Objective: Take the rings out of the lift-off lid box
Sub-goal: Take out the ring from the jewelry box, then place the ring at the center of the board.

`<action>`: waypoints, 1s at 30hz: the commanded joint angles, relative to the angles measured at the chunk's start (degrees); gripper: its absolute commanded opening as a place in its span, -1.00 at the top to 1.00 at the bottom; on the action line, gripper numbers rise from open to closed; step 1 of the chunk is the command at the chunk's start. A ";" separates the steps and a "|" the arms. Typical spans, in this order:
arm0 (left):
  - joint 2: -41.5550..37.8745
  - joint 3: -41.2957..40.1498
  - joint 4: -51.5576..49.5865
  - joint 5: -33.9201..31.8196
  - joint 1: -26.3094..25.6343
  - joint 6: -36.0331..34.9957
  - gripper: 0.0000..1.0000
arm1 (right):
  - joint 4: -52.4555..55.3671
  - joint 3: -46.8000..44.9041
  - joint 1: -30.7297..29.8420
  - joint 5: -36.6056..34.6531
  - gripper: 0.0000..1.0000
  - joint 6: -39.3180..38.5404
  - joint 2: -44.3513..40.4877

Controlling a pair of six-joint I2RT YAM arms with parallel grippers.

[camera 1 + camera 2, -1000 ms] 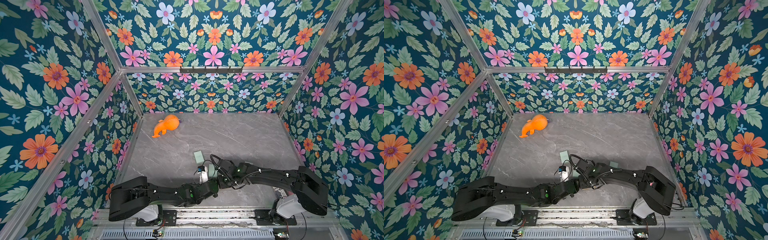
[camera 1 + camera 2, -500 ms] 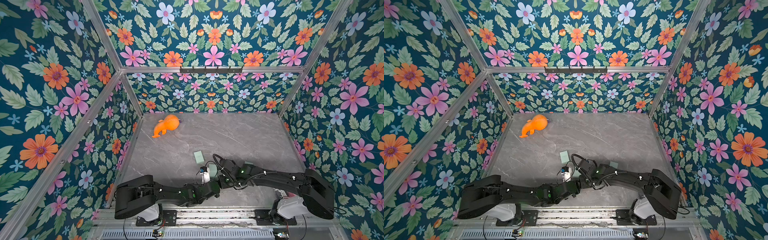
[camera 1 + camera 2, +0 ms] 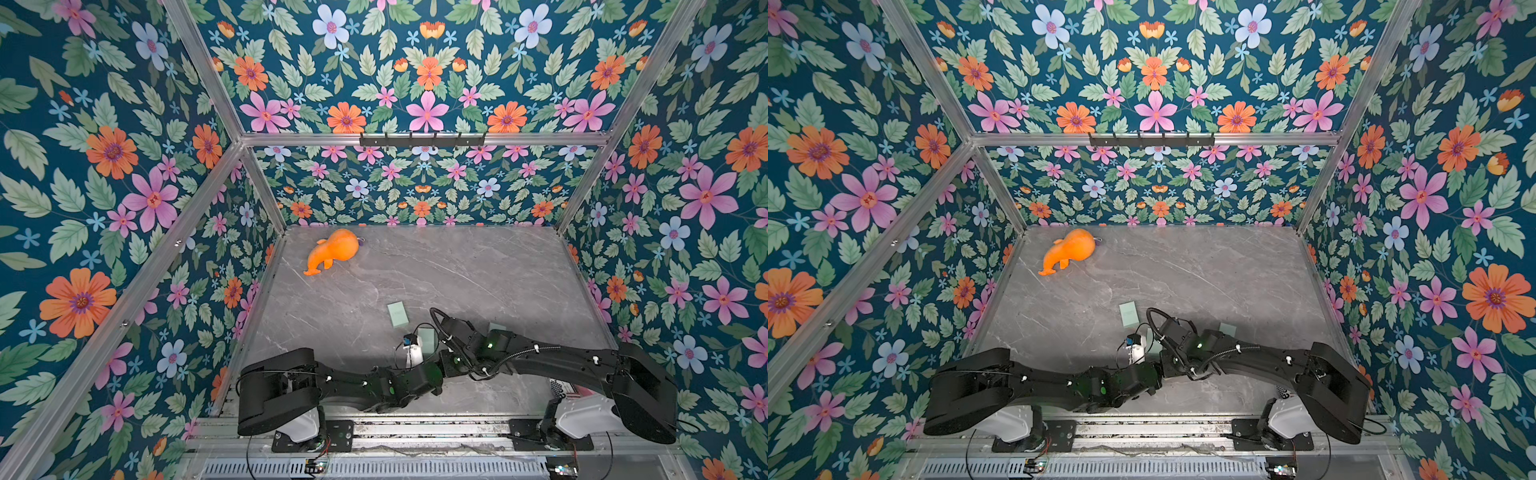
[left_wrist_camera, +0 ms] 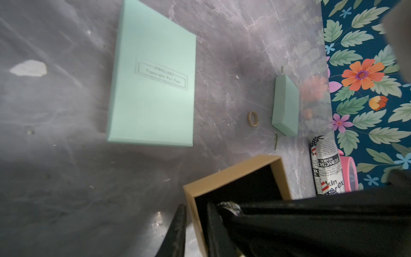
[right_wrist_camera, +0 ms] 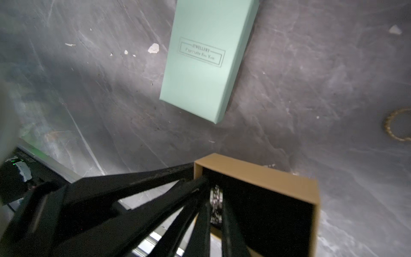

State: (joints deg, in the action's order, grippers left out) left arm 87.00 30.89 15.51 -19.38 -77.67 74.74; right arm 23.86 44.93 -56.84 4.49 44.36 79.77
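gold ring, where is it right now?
Left wrist view: the gold ring lies on the grey table, outside the tan box, between the large mint box and the small mint box, closer to the small one.

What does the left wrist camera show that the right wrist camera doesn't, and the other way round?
Only the left wrist view: a small mint-green box, a newspaper-print roll, a pink object beside it, and the floral wall. Only the right wrist view: a black arm part with a green light. Both: the large mint-green box printed JEWELLERY, the gold ring lying outside the boxes, and the open brown box with a silvery ring inside.
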 commanded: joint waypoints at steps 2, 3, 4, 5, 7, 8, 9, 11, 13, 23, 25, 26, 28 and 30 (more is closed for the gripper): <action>0.33 0.52 -1.75 0.27 0.06 -0.73 0.63 | -2.22 -0.71 0.41 0.42 0.97 1.14 -1.22; 0.43 0.65 -1.89 0.22 -0.01 -0.80 0.63 | -2.56 -1.02 0.55 0.64 0.97 1.18 -1.47; 0.43 0.73 -1.97 0.24 -0.01 -0.82 0.63 | -2.80 -1.19 0.72 0.86 0.97 1.34 -1.74; 0.54 0.83 -2.06 0.29 0.01 -0.93 0.63 | -3.00 -1.46 0.76 0.95 0.97 1.43 -2.04; 0.83 1.07 -2.22 0.47 0.03 -0.92 0.63 | -3.38 -1.94 1.02 1.22 0.97 1.61 -2.40; 1.00 1.18 -2.27 0.47 0.03 -0.91 0.63 | -3.50 -2.27 1.15 1.37 0.97 1.65 -2.66; 1.15 1.31 -2.36 0.60 -0.02 -0.96 0.63 | -3.72 -2.55 1.38 1.48 0.97 1.86 -2.97; 1.11 1.58 -2.80 0.50 0.03 -1.15 0.62 | -3.69 -3.19 1.83 1.55 0.98 2.08 -4.00; 0.40 1.92 -3.89 -0.21 0.04 -1.45 0.61 | -2.49 -3.77 2.73 0.51 0.99 2.14 -6.12; -6.21 2.48 -8.23 -3.45 -0.07 -2.79 0.10 | 3.45 -11.83 17.05 3.07 0.97 0.15 -22.52; -6.04 3.12 -8.91 -3.64 -0.80 -1.73 -0.08 | 3.64 -13.54 18.64 3.63 0.97 0.03 -23.82; -5.69 3.81 -9.86 -4.14 -1.53 -0.92 -0.15 | 3.87 -14.28 19.40 3.85 0.97 0.03 -24.27; -4.93 5.57 -11.36 -5.30 -3.16 0.30 -0.34 | 3.29 -15.97 20.61 4.40 0.97 0.02 -24.57; -3.74 7.08 -11.82 -6.06 -4.90 1.96 -0.46 | 1.88 -17.74 21.93 5.62 0.97 0.03 -24.33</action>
State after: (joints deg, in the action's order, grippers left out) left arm 82.41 36.64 5.98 -23.11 -81.17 74.41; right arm 26.35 28.71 -36.10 8.34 44.56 55.42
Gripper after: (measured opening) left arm 0.717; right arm 0.095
